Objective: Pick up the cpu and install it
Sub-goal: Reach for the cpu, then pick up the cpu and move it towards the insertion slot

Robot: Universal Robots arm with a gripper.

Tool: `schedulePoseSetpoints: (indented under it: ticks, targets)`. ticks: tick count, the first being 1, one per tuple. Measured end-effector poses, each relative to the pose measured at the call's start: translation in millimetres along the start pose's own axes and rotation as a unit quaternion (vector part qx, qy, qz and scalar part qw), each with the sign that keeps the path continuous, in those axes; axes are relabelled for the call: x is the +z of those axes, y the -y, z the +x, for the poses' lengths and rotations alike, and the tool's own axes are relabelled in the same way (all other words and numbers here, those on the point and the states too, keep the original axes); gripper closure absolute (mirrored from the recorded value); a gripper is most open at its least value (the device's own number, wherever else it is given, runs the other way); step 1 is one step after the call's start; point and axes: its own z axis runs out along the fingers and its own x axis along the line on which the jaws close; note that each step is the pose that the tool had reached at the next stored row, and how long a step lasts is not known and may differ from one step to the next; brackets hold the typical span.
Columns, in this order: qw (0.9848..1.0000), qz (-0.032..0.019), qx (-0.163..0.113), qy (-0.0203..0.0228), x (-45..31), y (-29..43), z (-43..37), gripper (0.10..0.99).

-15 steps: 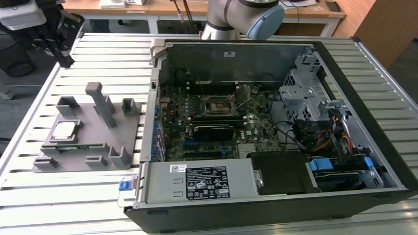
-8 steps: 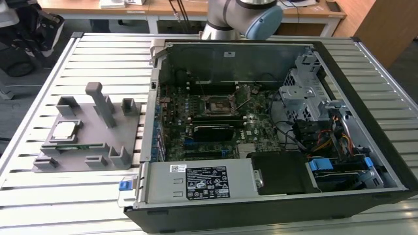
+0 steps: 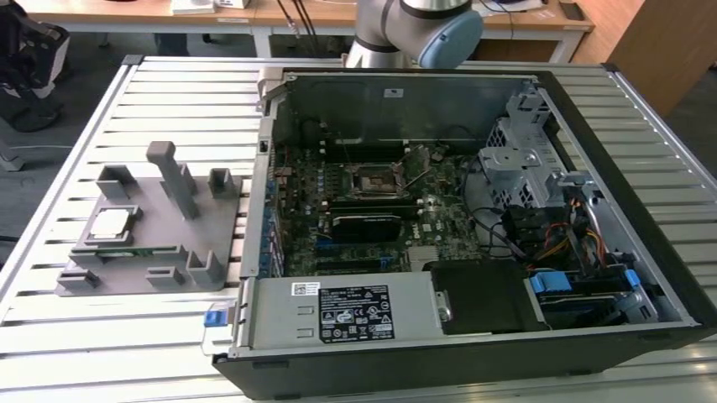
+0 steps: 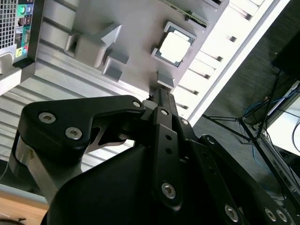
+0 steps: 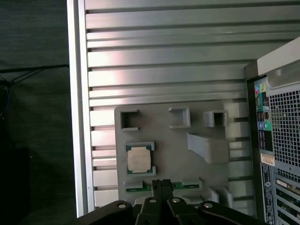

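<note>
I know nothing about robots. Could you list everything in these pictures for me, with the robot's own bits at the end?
cpu: one, silvery-grey, in a pocket of the holder.
holder: one, grey, on the table at the exterior view's left of the computer case.
memory stick: one, green, slotted in the holder beside the cpu.
computer case: one, black, lying open on the table.
motherboard: one, dark green, inside the case.
socket frame: one, black, on the motherboard.
power supply: one, grey, labelled, inside the case.
table: one, silvery, slatted.
arm: one, grey with a pale blue cap, behind the case.
gripper: one, black, jaws together, holding nothing, pointing at the holder.
</note>
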Motion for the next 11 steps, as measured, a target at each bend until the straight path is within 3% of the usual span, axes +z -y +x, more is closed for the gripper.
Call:
schedulePoseSetpoints:
  ticks: [5, 11]
  targets:
    - [1.0000, -0.0001, 0.000, 0.0001, 0.4, 0.3, 2.9, 0.980]
    - [1.0000, 0.0001, 0.000, -0.0013, 10.3, 1.5, 3.1, 0.980]
